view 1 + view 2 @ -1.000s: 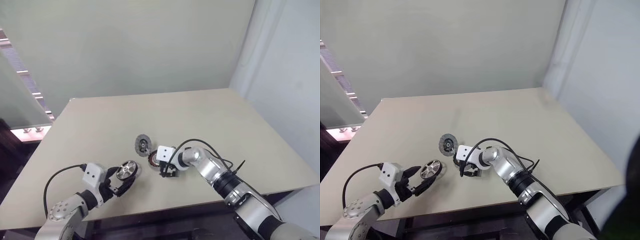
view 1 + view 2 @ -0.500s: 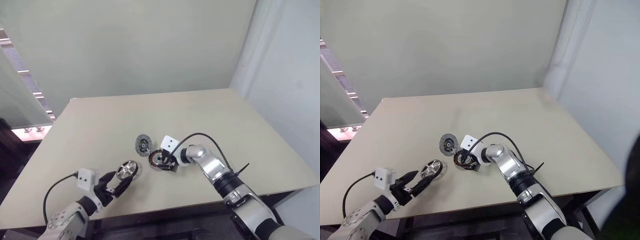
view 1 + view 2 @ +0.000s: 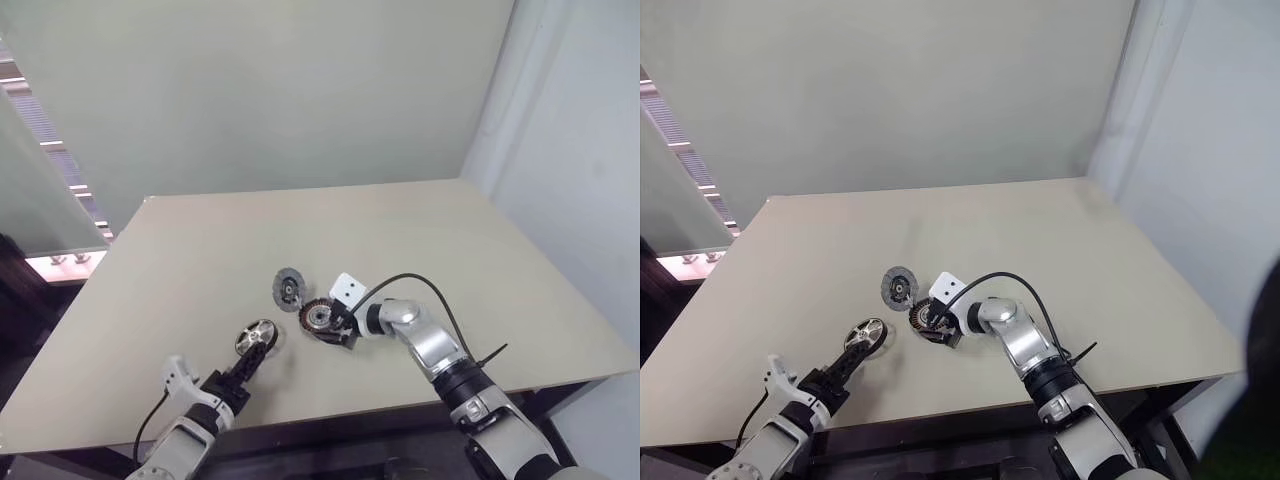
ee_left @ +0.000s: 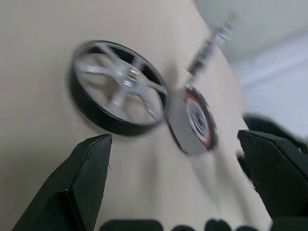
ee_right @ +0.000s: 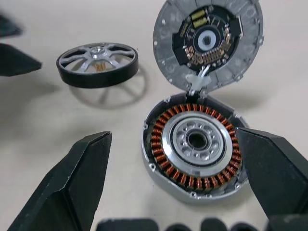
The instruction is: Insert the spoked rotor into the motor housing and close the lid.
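Left eye view: left arm low at the near edge of the bench [image 3: 420, 220], forearm reaching up from below, left tool [image 3: 248, 372] released, fingers spread and pointing at the spoked rotor [image 3: 255, 338], just short of it, not touching. Right arm bent in from the right, elbow near the bench edge, right tool [image 3: 335, 325] likewise released, jaws wide, flanking the motor housing [image 3: 318, 318] without gripping it.

Right wrist view: motor housing [image 5: 195, 144] lying open between the spread fingers, ring of copper-orange windings around a silver centre hub, nothing set inside. Lid [image 5: 210, 41] just beyond, touching the housing's far rim, its inner face with the dark board showing. Spoked rotor [image 5: 97, 64] off to one side, apart from the housing, tilted on the bench, spokes showing.

Left wrist view: spoked rotor [image 4: 118, 86] straight ahead between the black fingers [image 4: 79, 185], housing past it.

Compared with a second ago: left arm dropped lower toward the bench edge and rolled over at the wrist, white camera block now near the edge; right tool swung slightly, housing more exposed. Rotor, housing and lid unmoved.
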`<move>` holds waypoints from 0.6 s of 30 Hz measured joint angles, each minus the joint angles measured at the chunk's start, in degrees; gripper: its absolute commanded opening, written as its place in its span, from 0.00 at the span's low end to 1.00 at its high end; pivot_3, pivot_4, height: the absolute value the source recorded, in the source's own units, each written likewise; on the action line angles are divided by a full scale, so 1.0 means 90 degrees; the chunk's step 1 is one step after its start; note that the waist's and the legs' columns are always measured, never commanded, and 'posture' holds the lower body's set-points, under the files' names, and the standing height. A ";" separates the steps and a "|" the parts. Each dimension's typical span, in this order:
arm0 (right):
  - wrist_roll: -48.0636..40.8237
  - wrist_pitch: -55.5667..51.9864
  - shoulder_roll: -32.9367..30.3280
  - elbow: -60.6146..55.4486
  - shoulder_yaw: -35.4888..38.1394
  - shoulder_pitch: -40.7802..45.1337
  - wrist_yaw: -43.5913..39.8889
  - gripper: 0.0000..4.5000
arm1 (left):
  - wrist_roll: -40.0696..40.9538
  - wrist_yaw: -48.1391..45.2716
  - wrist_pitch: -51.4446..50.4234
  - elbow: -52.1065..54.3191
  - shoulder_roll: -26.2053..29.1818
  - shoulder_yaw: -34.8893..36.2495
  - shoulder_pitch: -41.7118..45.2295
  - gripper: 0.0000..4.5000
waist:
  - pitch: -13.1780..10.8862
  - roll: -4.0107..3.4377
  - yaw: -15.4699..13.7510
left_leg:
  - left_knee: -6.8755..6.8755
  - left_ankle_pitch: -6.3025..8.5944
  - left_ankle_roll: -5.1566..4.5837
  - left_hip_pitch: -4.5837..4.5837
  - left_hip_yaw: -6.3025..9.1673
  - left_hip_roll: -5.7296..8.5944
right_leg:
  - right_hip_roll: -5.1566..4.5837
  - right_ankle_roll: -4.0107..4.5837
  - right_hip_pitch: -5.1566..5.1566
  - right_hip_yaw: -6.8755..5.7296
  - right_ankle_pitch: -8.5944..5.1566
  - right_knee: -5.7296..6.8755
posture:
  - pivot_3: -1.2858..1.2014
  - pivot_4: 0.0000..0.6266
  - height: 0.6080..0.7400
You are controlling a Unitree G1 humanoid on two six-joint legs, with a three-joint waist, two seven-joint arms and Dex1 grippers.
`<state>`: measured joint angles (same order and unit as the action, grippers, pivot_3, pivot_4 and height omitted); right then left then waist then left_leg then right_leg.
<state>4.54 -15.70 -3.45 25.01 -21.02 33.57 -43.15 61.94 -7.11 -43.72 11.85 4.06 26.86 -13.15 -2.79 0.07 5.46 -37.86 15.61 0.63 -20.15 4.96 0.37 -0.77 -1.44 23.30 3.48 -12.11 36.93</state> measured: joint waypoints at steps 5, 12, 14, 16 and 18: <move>0.0000 0.0006 -0.0039 -0.0093 0.0000 0.0000 0.0058 0.99 | 0.0454 0.0717 0.0005 -0.0706 -0.0183 0.0366 0.0492 1.00 | 0.0002 0.0004 -0.0004 | 0.0001 0.0000 0.0000 -0.0013 0.0009 0.0007 | 0.0000 -0.0003 0.0006 -0.0002 0.0002 0.0000 | 0.52 0.00 1.00; 0.0000 0.0007 -0.0062 -0.0098 -0.0002 0.0000 0.0082 0.99 | 0.0832 0.1397 0.0077 -0.1275 -0.0323 0.0596 0.1179 1.00 | 0.0004 0.0001 -0.0123 | -0.0003 -0.0003 0.0005 -0.0011 0.0021 0.0013 | 0.0002 -0.0002 -0.0002 -0.0007 0.0002 0.0000 | 0.52 0.00 1.00; 0.0000 0.0008 -0.0073 -0.0099 -0.0002 0.0000 0.0106 1.00 | 0.0852 0.1505 0.0150 -0.1406 -0.0362 0.0612 0.1320 0.96 | 0.0005 -0.0001 -0.0153 | -0.0004 -0.0009 0.0013 -0.0011 0.0024 0.0013 | 0.0002 0.0001 -0.0004 -0.0010 0.0000 0.0000 | 0.52 0.00 1.00; 0.0000 0.0007 -0.0083 -0.0106 -0.0002 -0.0001 0.0115 1.00 | 0.0855 0.1626 0.0225 -0.1508 -0.0395 0.0635 0.1412 0.86 | 0.0006 -0.0002 -0.0156 | -0.0004 -0.0016 0.0017 -0.0010 0.0024 0.0013 | 0.0002 0.0005 -0.0007 -0.0010 -0.0003 0.0000 | 0.52 0.00 1.00; 0.0000 0.0007 -0.0089 -0.0118 -0.0002 -0.0003 0.0120 1.00 | 0.0846 0.1723 0.0282 -0.1604 -0.0409 0.0648 0.1462 0.72 | 0.0006 -0.0002 -0.0155 | -0.0004 -0.0020 0.0019 -0.0010 0.0023 0.0013 | 0.0002 0.0011 -0.0006 -0.0010 -0.0006 0.0000 | 0.52 0.00 1.00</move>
<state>4.53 -15.63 -4.25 23.95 -21.04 33.54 -42.07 69.55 8.40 -41.18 -2.59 0.37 32.70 0.00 -2.74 0.05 4.07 -37.90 15.43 0.80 -20.24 5.17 0.48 -0.75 -1.34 23.25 3.38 -12.17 36.93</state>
